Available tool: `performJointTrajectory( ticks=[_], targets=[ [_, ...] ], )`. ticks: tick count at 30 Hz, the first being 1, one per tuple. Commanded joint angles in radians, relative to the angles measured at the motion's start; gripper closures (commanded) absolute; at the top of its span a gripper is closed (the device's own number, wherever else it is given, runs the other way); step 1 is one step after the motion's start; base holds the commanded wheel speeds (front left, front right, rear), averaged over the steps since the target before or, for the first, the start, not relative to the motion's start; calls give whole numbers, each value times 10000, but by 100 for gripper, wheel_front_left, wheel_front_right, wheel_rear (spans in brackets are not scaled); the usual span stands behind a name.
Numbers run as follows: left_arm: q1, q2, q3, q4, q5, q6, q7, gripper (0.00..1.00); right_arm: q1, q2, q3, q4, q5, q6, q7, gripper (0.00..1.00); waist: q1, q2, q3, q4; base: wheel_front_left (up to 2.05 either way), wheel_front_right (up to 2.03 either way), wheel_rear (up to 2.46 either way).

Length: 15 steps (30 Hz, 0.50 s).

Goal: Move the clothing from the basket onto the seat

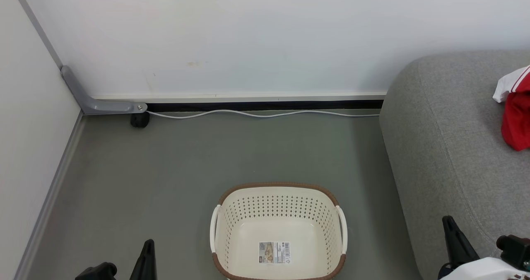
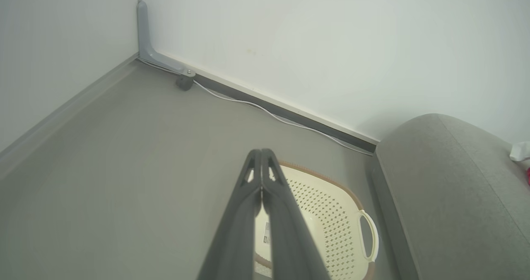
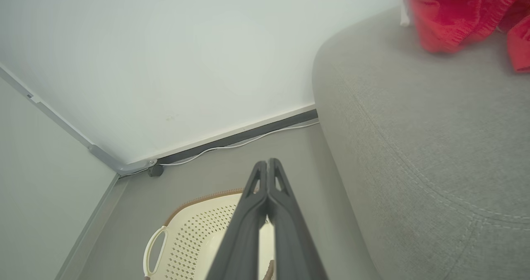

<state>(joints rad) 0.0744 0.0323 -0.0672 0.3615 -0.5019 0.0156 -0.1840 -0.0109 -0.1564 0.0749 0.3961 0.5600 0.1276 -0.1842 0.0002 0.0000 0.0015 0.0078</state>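
The left fingers [image 1: 148, 251] are seen pressed together with nothing between them, just left of the basket [image 1: 278, 186] and nearer than its far rim. The right fingers [image 1: 453, 234] are likewise closed on nothing, well to the right of the basket.

The basket is stood upright on the grey floor [image 1: 174, 164]. Its bare cream base is shown, with a barcode label [image 1: 274, 252] stuck to it. A white handle [image 1: 342, 226] is carried on each side below the brown rim.

The seat [image 1: 447, 147], a light-grey sofa with stitched seams, is placed to the right of the basket, parted from it by a strip of floor. The clothing [image 1: 516, 118] is found on top of the seat, well to the right of the basket and beyond it. Bunched red fabric with white trim is seen there, cut off by the picture's edge, and the number of garments cannot be told.

Beyond the basket a white cable [image 1: 256, 114] is run along the foot of the white wall [image 1: 248, 35]. Far to the basket's left a grey bracket [image 1: 97, 105] with a dark foot [image 1: 140, 120] is fixed in the corner.
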Motion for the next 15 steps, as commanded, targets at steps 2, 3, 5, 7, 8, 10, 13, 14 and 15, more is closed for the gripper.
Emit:
performJointTrajectory(
  ticks=[2, 3, 5, 7, 8, 10, 13, 14, 15],
  targets=[
    [-487, 87, 180, -325, -407, -128, 116, 100, -379, -83, -93, -334, 388, 7, 107, 100, -1, 0, 0, -2, 0, 0, 0],
    [-501, 88, 196, -334, -517, -142, 145, 100, -385, -71, -112, -346, 491, 7, 136, 100, -1, 0, 0, -3, 0, 0, 0],
    [-528, 90, 230, -351, -736, -169, 204, 100, -397, -48, -149, -370, 699, 8, 195, 100, -1, 0, 1, -5, 0, 0, 0],
    [-556, 92, 263, -369, -955, -197, 262, 100, -410, -24, -186, -394, 906, 8, 254, 100, -1, 0, 1, -6, 0, 0, 0],
    [-569, 93, 280, -377, -1064, -211, 292, 100, -416, -13, -204, -406, 1010, 8, 284, 100, -1, 0, 1, -7, 0, 0, 0],
    [-597, 95, 314, -394, -1283, -238, 351, 100, -428, 11, -241, -431, 1217, 9, 343, 100, -1, 0, 1, -9, 0, 0, 0],
    [-638, 98, 364, -420, -1612, -279, 439, 100, -446, 46, -297, -467, 1528, 10, 432, 100, -1, 0, 2, -11, 0, 0, 0],
    [-652, 99, 381, -429, -1721, -293, 468, 100, -452, 58, -316, -479, 1632, 10, 461, 100, -1, 0, 2, -12, 0, 0, 0],
    [-666, 100, 398, -437, -1831, -307, 497, 100, -458, 70, -334, -491, 1735, 10, 491, 100, -1, 0, 2, -13, 0, 0, 0]
  ],
)
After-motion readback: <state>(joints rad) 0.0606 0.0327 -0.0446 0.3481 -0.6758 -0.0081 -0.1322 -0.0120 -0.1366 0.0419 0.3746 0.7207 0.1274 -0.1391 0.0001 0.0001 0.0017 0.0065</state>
